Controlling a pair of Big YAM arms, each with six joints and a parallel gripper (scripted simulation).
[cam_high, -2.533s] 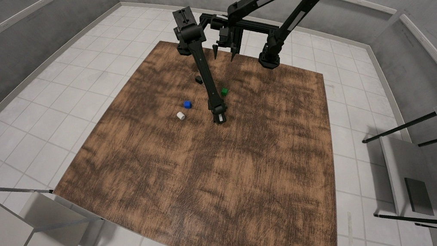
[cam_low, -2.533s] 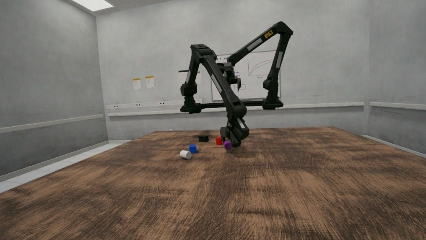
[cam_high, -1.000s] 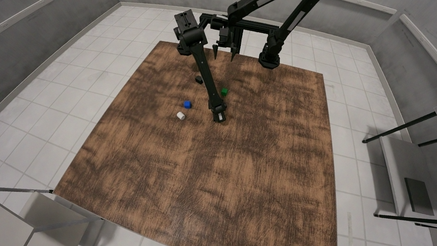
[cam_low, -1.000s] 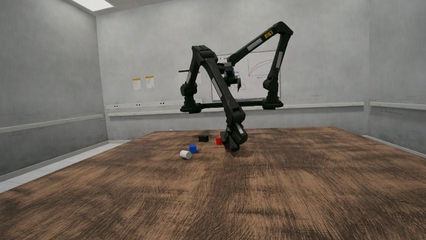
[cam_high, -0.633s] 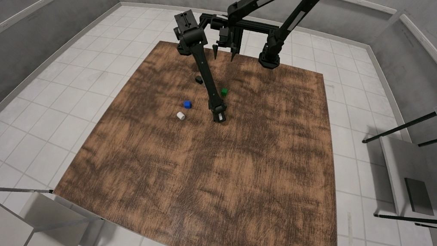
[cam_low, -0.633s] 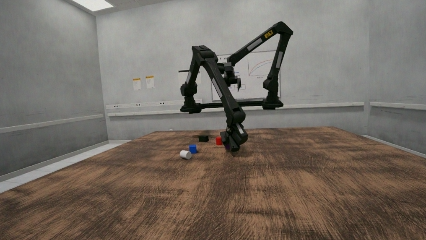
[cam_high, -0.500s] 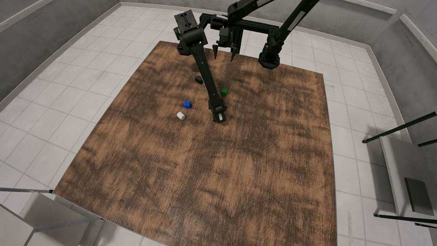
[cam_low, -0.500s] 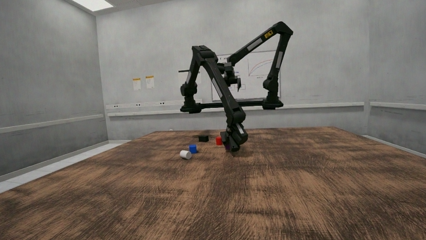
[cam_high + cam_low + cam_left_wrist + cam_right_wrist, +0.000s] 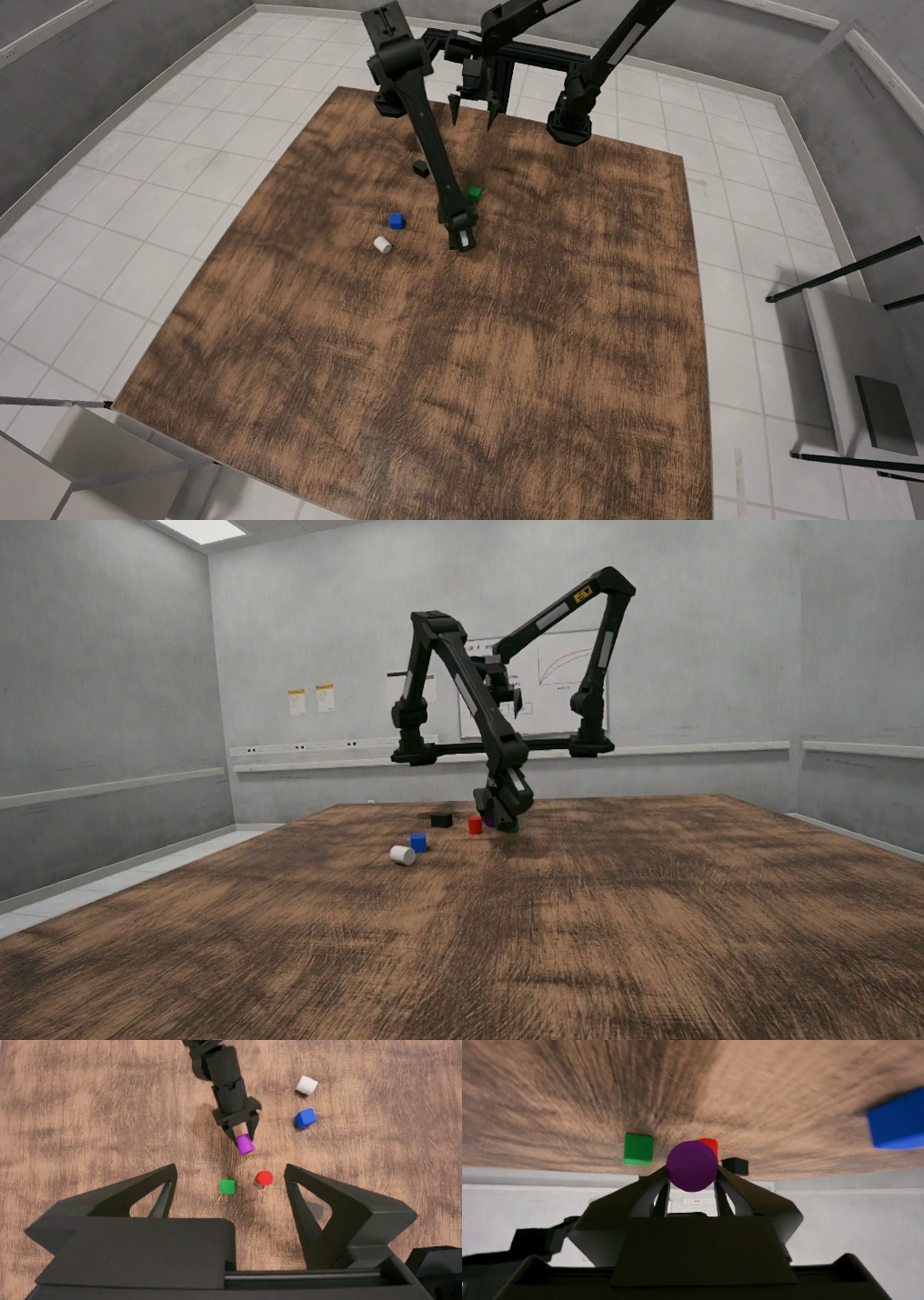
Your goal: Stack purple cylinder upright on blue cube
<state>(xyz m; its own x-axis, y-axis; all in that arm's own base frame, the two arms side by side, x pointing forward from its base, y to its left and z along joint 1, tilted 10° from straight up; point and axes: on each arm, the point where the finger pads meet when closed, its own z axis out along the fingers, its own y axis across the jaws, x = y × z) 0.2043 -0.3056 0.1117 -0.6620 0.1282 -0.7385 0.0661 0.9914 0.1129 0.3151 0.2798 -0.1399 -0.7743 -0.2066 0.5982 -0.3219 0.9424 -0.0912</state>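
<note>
The purple cylinder (image 9: 489,821) (image 9: 246,1145) (image 9: 691,1160) is between the fingertips of my right gripper (image 9: 244,1143), which is shut on it. Its round end faces the right wrist camera, and its side shows from above in the left wrist view, so it is not upright. In the top view the right arm hides it. The blue cube (image 9: 396,221) (image 9: 418,843) (image 9: 306,1118) (image 9: 898,1122) stands on the table to one side of the right gripper, with nothing on it. My left gripper (image 9: 472,125) (image 9: 230,1169) is open and empty, high above the table's back edge.
A white cylinder (image 9: 382,245) (image 9: 402,855) (image 9: 306,1085) lies on its side close to the blue cube. A red cylinder (image 9: 475,825) (image 9: 265,1177), a green cube (image 9: 475,194) (image 9: 227,1186) (image 9: 638,1149) and a black block (image 9: 420,168) (image 9: 441,819) (image 9: 735,1166) stand farther back.
</note>
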